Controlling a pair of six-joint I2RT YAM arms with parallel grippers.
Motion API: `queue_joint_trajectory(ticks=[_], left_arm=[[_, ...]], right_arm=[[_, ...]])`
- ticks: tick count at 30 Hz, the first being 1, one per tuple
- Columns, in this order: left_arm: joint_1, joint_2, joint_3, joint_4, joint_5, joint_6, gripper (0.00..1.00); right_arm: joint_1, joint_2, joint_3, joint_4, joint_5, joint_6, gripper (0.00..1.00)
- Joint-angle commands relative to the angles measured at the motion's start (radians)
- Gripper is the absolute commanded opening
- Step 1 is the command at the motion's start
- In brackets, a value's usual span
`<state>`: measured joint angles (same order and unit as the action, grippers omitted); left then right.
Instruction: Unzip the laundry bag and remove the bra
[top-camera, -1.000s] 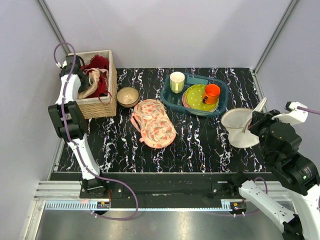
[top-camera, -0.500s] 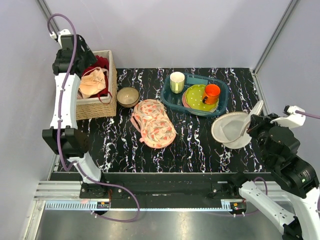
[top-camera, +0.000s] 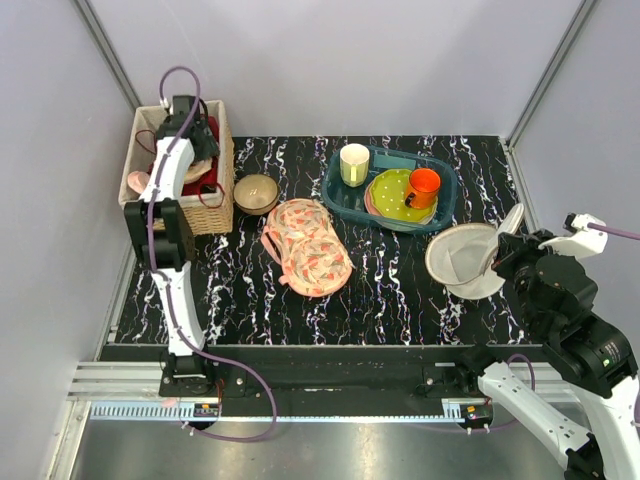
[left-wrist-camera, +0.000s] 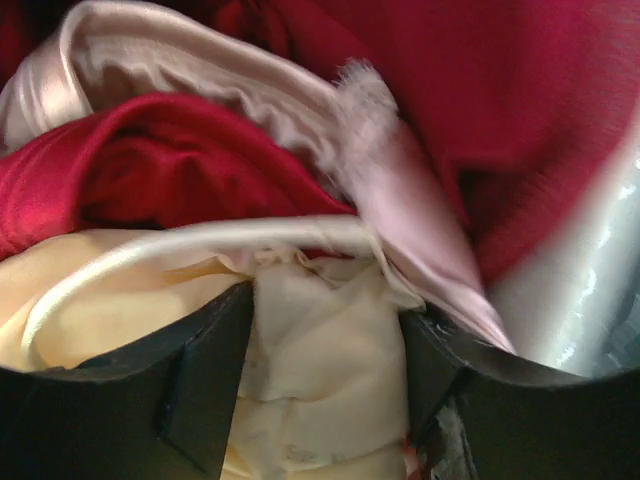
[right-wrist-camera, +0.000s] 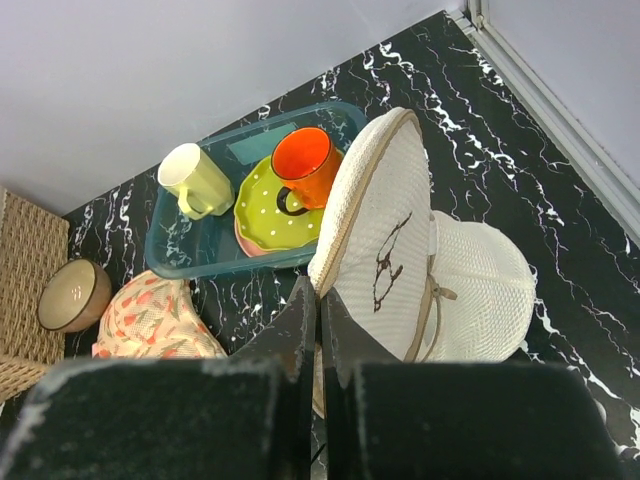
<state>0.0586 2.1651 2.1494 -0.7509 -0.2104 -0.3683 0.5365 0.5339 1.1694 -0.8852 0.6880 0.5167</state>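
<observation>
Laundry bag (top-camera: 465, 262), just one, lies open at the frame's right, its rim pinched by the right gripper (right-wrist-camera: 320, 322). The left gripper (left-wrist-camera: 325, 372), in the single wicker basket (top-camera: 205, 215) upper left, straddles cream fabric (left-wrist-camera: 300, 330); whether it grips is unclear.

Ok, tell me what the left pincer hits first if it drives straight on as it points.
The cream cloth, which lies between the fingers of the left pincer inside the wicker basket. Red fabric sits just beyond it, though depth is hard to judge this close.
</observation>
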Motion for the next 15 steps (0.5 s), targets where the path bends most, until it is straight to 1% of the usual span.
queue_joint_trajectory(ticks=[1,2,5,8,9,15], left_arm=[[0.041,0.128,0.026,0.028,0.006,0.019,0.61],[0.067,0.162,0.036,0.022,0.052,0.009,0.61],[0.105,0.164,0.072,-0.005,0.118,-0.027,0.60],[0.104,0.069,0.049,-0.007,0.143,-0.035,0.61],[0.104,0.002,0.037,-0.007,0.149,-0.043,0.61],[0.086,-0.214,-0.026,-0.028,0.152,-0.028,0.62]], right_arm=[[0.002,0.000,0.009,-0.009,0.002,0.016,0.00],[0.000,-0.002,0.009,-0.012,0.004,0.017,0.00],[0.000,-0.008,0.004,-0.012,0.004,0.023,0.00],[0.002,-0.005,-0.001,-0.012,-0.001,0.032,0.00],[0.002,-0.003,-0.005,-0.008,-0.005,0.039,0.00],[0.002,-0.008,-0.019,0.014,-0.054,0.040,0.00]])
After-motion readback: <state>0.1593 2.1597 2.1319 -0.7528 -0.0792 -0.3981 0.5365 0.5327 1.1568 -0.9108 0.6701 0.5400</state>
